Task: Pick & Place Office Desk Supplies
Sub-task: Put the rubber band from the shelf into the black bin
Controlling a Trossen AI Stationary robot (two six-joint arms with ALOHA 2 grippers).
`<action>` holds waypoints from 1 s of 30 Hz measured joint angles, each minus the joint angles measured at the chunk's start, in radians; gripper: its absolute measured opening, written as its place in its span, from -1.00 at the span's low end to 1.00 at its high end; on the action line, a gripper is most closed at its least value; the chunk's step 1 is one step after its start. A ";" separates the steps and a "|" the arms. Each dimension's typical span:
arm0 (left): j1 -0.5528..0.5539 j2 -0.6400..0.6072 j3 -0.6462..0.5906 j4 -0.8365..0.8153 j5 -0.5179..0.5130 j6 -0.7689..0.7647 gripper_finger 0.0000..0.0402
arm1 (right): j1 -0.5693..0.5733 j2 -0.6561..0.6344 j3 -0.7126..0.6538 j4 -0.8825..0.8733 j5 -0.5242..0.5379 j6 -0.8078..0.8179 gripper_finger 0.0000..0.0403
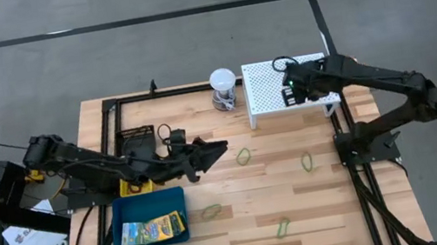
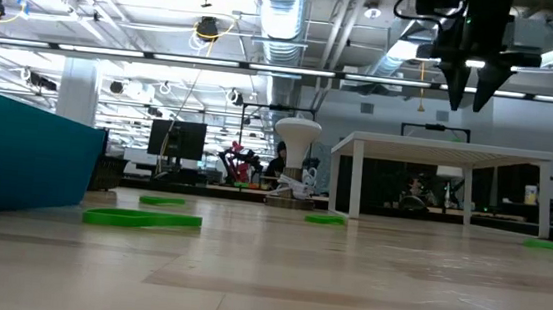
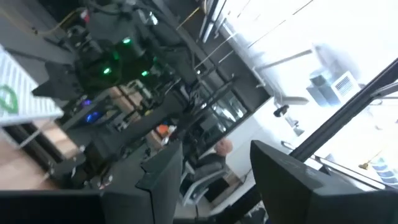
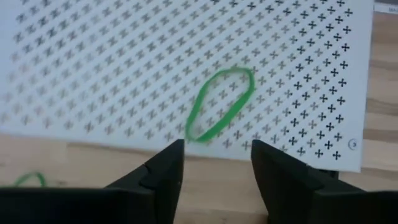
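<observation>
Pincer [image 4: 214, 165] of the right arm hangs above the white perforated stand [image 1: 270, 88] at the far side of the counter [image 1: 302, 206], its two dark fingers spread with nothing between them. In the right wrist view a green loop [image 4: 221, 104] lies flat on the stand's top near its edge, just ahead of the gap between the fingertips and apart from both of them. The low view shows that same pincer [image 2: 470, 97] well clear above the stand's surface, fingers pointing down.

The left pincer [image 1: 221, 147] reaches toward the middle of the counter, raised and tilted toward the room; its fingers [image 3: 165, 171] stand apart and hold nothing. Just beside its tip, on the wood, lies another green loop [image 1: 243, 155].

More green loops rest on the bare boards: one near the right arm's base [image 1: 306, 161], one close to the blue tray [image 1: 212, 212], one toward the near edge [image 1: 283, 227]. The blue tray [image 1: 120, 222] sits at the near left and holds flat green-yellow packets [image 1: 153, 229]. A black mesh basket [image 1: 138, 141] lies behind it under the left arm. A white ball-topped object [image 1: 223, 88] stands just beside the stand.
</observation>
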 joint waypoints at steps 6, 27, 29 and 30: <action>0.012 -0.023 0.000 0.015 -0.002 0.028 -0.09 | -0.078 0.005 0.000 0.061 -0.022 -0.016 -0.41; 0.010 -0.025 0.000 0.023 0.002 0.037 -0.09 | -0.150 0.009 -0.127 0.222 -0.163 -0.079 -0.26; 0.010 -0.025 0.000 0.023 0.002 0.037 -0.09 | -0.149 0.008 -0.143 0.241 -0.161 -0.077 -0.27; 0.010 -0.025 0.000 0.023 0.002 0.037 -0.09 | -0.149 0.009 -0.153 0.251 -0.159 -0.078 -0.28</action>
